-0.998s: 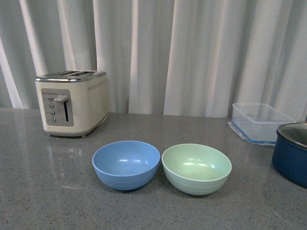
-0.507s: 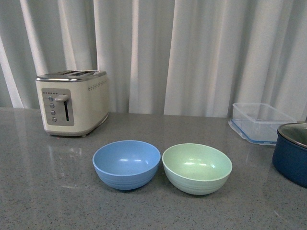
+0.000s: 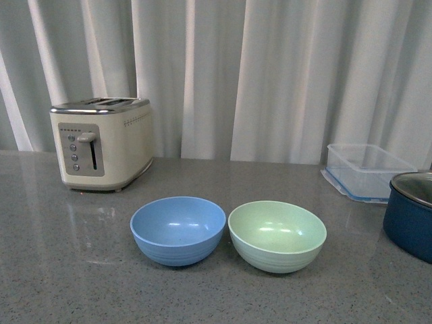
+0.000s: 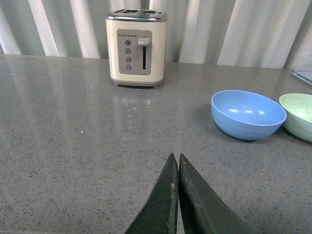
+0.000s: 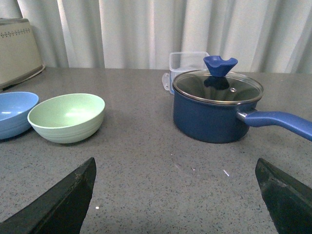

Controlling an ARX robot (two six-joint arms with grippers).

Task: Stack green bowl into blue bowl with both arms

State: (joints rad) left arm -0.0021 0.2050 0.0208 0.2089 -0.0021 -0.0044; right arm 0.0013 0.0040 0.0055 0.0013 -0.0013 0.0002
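The green bowl (image 3: pixel 277 236) sits upright on the table (image 3: pixel 61 283) at the blue bowl's (image 3: pixel 177 230) three o'clock, just beside it. Both mouths face up, so nesting should need only a short lift. The right hand (image 5: pixel 175 168), splayed wide and empty, faces it, likely readied for its rim. The left hand (image 4: pixel 175 160) is clenched on nothing.

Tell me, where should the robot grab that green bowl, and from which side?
Probably the rim of the green bowl, on the side away from the blue bowl, from above, one jaw inside. It sits upright and empty; its rounded wall offers no flat grip.
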